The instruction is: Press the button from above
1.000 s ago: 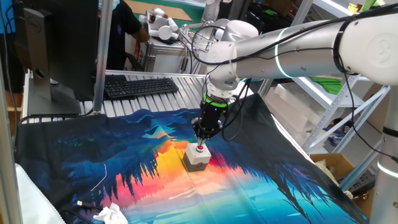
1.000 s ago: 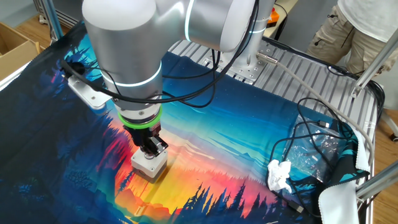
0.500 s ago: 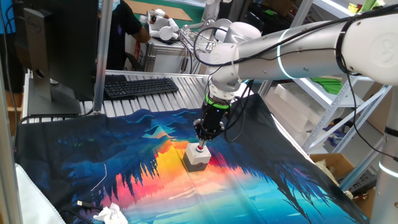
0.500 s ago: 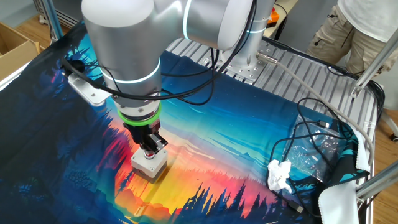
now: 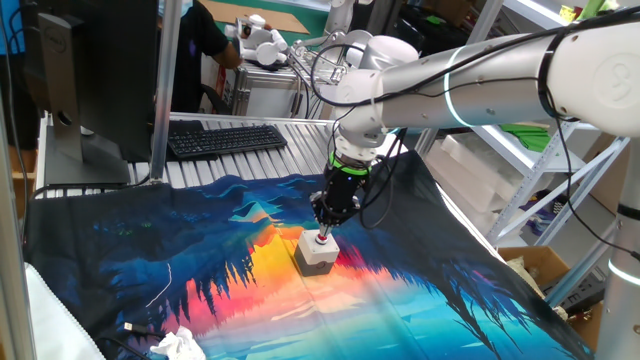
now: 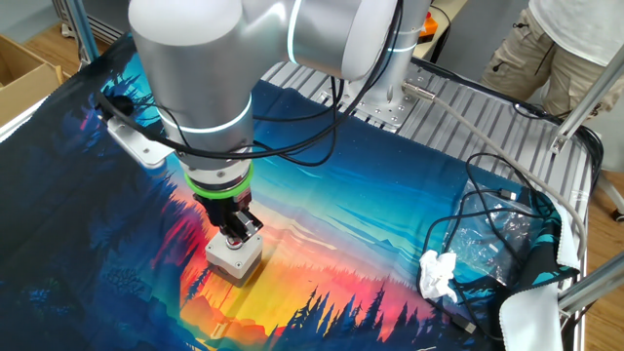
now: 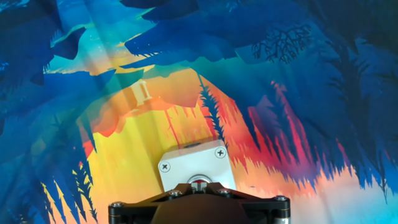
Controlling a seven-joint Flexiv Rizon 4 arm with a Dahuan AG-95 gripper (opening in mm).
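The button (image 5: pixel 319 252) is a light grey cube with a small round red cap (image 5: pixel 322 238) and sits on the colourful printed cloth (image 5: pixel 400 300) in the middle of the table. My gripper (image 5: pixel 324 226) points straight down right over the red cap, its fingertips together and shut on nothing. I cannot tell whether the tips touch the cap. In the other fixed view the gripper (image 6: pixel 235 231) stands on top of the housing (image 6: pixel 234 258). In the hand view the housing (image 7: pixel 186 163) lies just ahead of the fingertips (image 7: pixel 199 185), and the red cap (image 7: pixel 199 182) peeks out at them.
A black keyboard (image 5: pixel 225 138) and a monitor (image 5: pixel 95 80) stand at the back on the slatted table. Crumpled white tissue (image 6: pixel 439 275), cables (image 6: pixel 507 210) and a plastic bag lie at one edge of the cloth. A person (image 6: pixel 575 49) stands beyond the table.
The arm has shifted slightly over the button during the last second. In the last half second nothing visibly moved.
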